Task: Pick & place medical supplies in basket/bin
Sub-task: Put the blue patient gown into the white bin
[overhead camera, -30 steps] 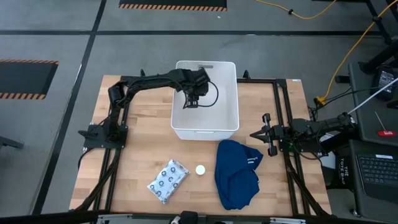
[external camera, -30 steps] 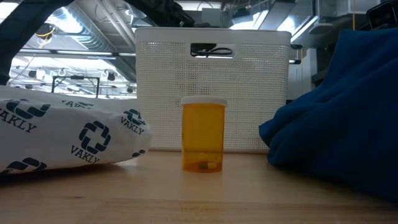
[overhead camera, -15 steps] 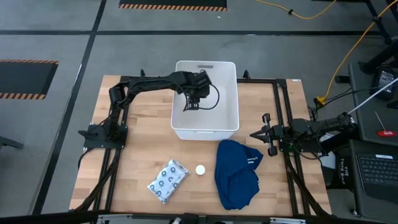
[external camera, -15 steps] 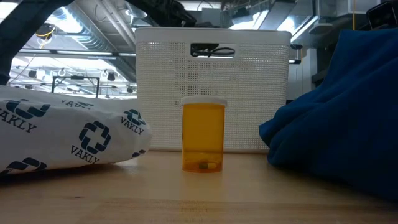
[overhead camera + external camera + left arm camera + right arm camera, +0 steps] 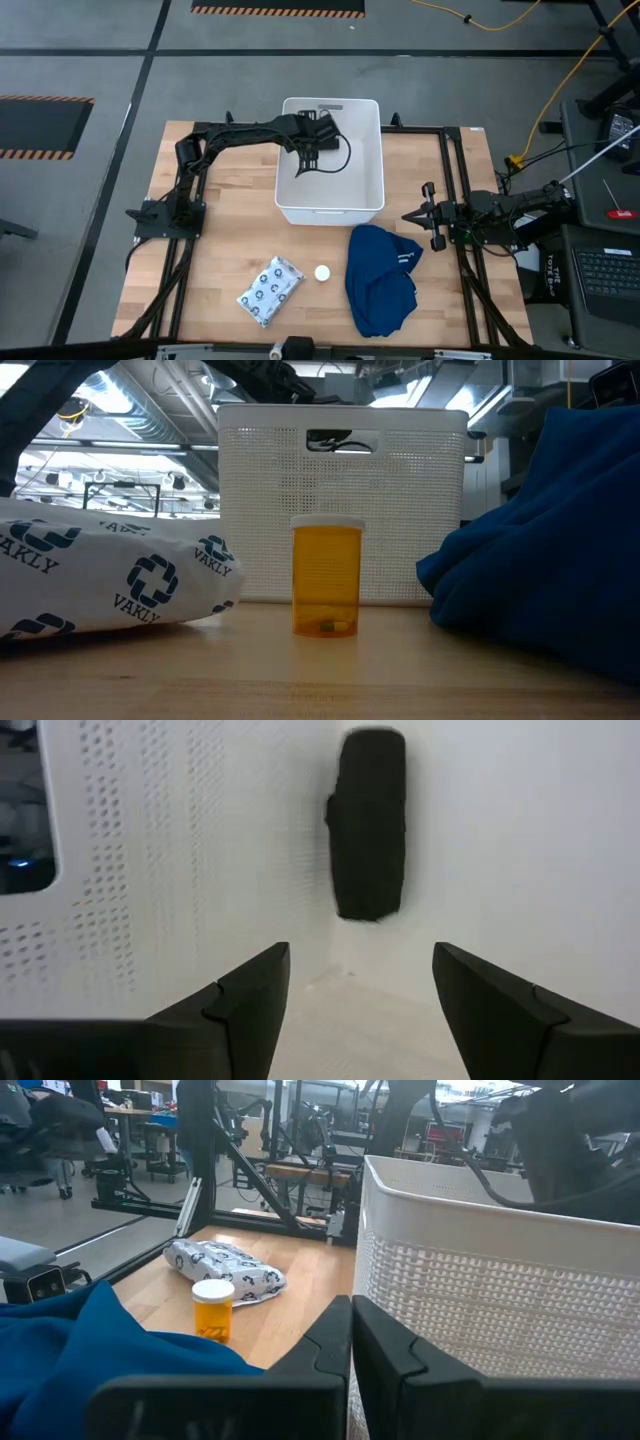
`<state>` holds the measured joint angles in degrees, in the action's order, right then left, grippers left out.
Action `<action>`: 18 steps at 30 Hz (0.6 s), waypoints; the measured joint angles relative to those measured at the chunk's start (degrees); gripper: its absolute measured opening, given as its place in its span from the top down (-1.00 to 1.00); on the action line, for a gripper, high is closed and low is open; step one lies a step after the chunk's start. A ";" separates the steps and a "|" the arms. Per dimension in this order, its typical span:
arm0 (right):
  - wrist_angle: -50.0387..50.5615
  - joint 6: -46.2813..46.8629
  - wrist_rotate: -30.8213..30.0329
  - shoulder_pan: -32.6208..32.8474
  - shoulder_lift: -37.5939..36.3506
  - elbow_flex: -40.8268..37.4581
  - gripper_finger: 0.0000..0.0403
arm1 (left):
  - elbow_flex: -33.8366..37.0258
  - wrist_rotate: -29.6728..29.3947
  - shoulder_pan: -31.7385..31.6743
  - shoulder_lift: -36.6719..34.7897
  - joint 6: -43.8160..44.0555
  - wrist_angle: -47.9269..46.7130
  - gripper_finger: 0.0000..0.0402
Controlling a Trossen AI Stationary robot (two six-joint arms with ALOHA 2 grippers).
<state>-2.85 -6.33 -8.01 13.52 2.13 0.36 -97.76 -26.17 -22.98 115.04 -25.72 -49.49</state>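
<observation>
hanging inside the white tub (image 5: 331, 205), the left gripper (image 5: 360, 995) has its fingers spread apart with nothing between them, and the small black block (image 5: 370, 823) lies on the tub floor just ahead of them, already delivered. the right gripper (image 5: 352, 1342) waits at the table's right edge, fingers pressed together, near the blue garment (image 5: 381, 278).

the risk i see lies in the exit: a careless lift could catch the tub's tall wall or its slot handle and drag the whole tub. next, the amber bottle (image 5: 327, 576) stands upright and could topple or roll if nudged off-centre.

counted: one tub, one block inside it, and three items on the near table outside it: one ring-printed packet (image 5: 270, 290), one bottle, one garment.
</observation>
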 joint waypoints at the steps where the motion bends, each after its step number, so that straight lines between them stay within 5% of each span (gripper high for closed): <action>1: 0.00 0.00 0.00 0.01 0.00 0.00 0.92 | 0.00 -0.34 0.00 0.00 -0.25 0.00 -0.19; 12: 0.00 -0.10 0.00 0.00 0.00 0.00 0.92 | 0.00 1.92 1.62 -4.07 -4.63 0.15 -0.09; 18: 0.00 -0.15 0.00 0.00 0.00 0.00 0.92 | 0.00 10.69 1.60 -11.16 -2.09 -0.28 0.09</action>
<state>-2.85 -6.48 -8.01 13.52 2.13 0.36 -97.76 -15.48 -21.39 103.89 -27.81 -49.77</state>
